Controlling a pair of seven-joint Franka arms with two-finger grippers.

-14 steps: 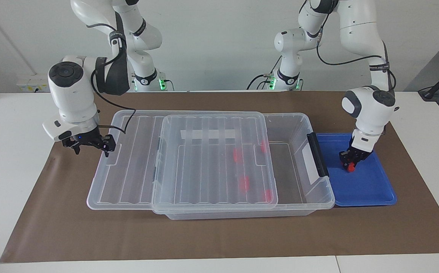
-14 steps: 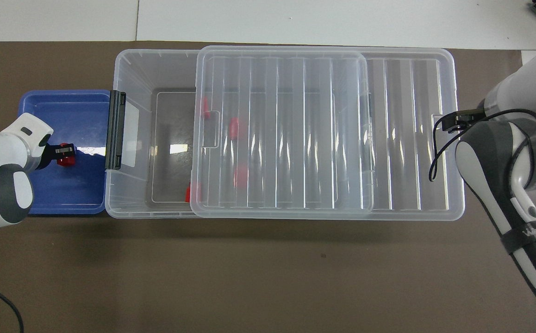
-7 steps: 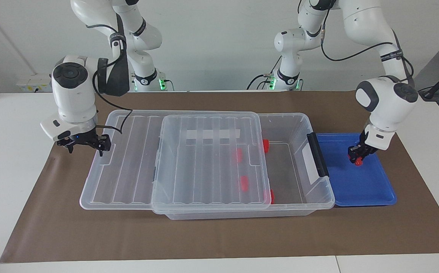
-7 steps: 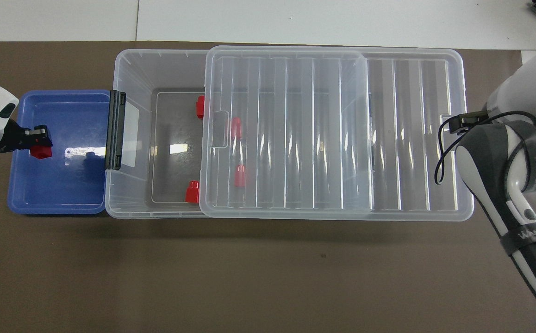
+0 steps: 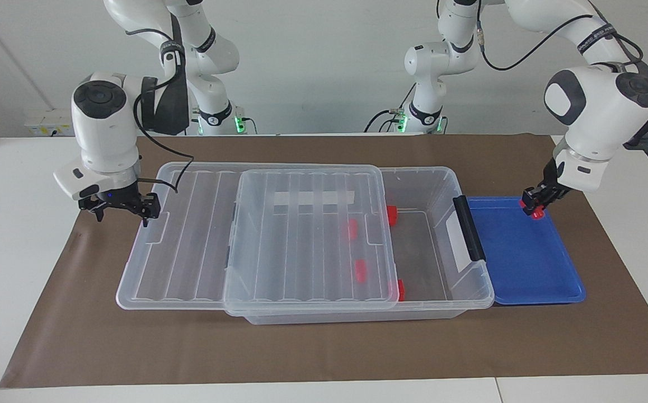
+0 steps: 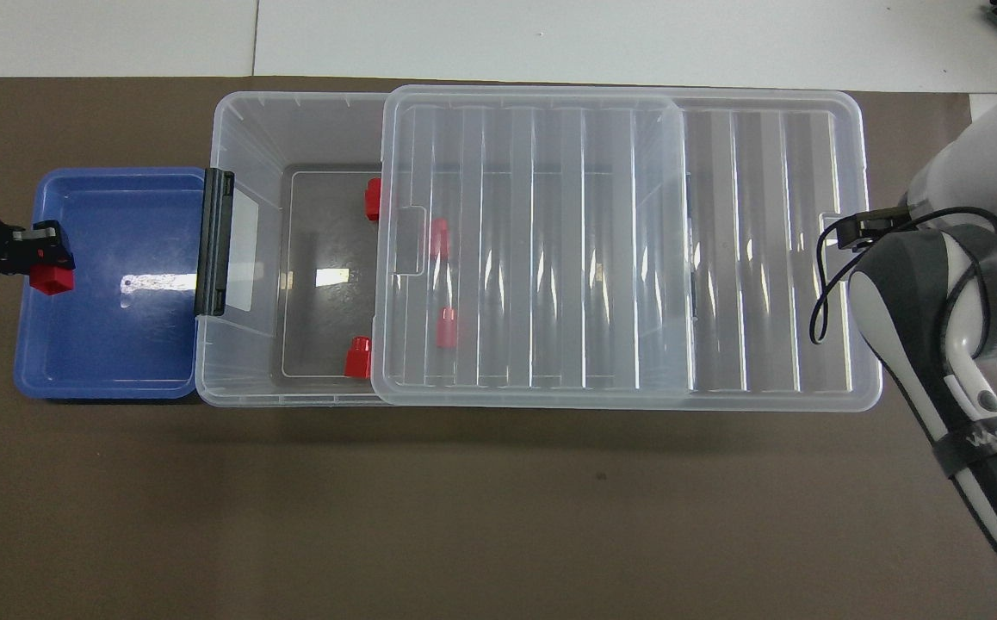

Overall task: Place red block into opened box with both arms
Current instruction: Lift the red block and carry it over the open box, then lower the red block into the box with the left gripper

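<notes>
My left gripper (image 5: 534, 202) is shut on a small red block (image 5: 536, 211) and holds it in the air over the blue tray (image 5: 525, 268). In the overhead view the red block (image 6: 52, 277) hangs from the left gripper (image 6: 40, 257) over the tray's outer end. The clear box (image 5: 441, 184) stands open at the left arm's end. Its ribbed lid (image 5: 301, 240) is slid toward the right arm's end and overhangs there. My right gripper (image 5: 122, 210) is open, with one fingertip (image 6: 845, 231) at the lid's end notch.
Several red blocks lie in the box (image 6: 240, 129), two in the uncovered part (image 5: 392, 214) (image 5: 398, 289) and two under the lid (image 6: 533, 241). The box's black handle (image 5: 468, 226) borders the blue tray (image 6: 111, 344). Brown paper covers the table.
My left gripper has lifted the red block off the tray floor and carried it up and outward. The lid slid toward the right arm's end, uncovering two blocks, with my right gripper moving along.
</notes>
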